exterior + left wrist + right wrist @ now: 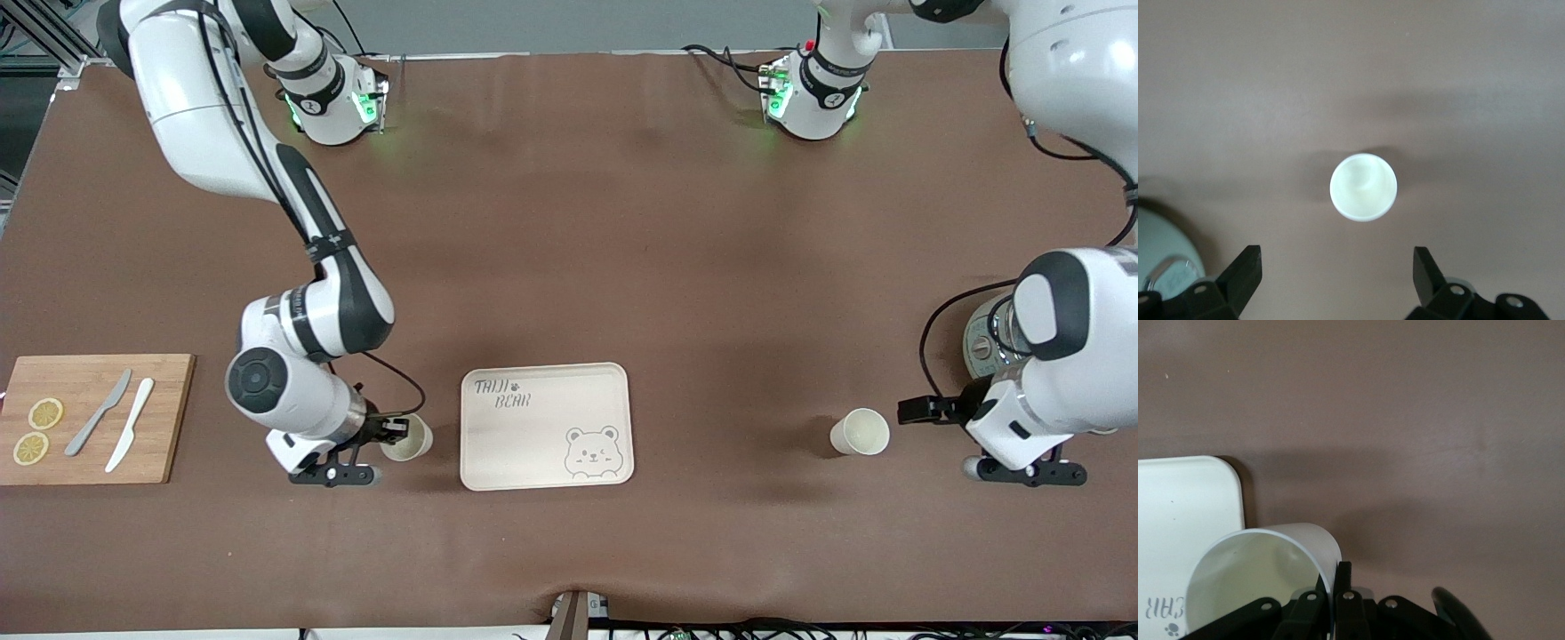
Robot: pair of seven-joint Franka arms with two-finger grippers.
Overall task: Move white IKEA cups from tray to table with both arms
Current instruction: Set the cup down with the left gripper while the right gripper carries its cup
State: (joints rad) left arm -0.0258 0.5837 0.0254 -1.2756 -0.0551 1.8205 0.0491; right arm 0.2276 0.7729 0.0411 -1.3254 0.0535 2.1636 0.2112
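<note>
While the tray (pixel 498 444) sits bare at mid-tabletop, I count both white cups off it. One cup (pixel 861 432) stands upright on the brown tabletop (pixel 569 222) toward the left arm's end, just clear of my left gripper (pixel 920 410), whose jaws are spread wide around nothing. My right gripper (pixel 388 429) is pinched on the rim of the other cup (pixel 409 438), beside the tray toward the right arm's end. By my reading, only that release remains.
</note>
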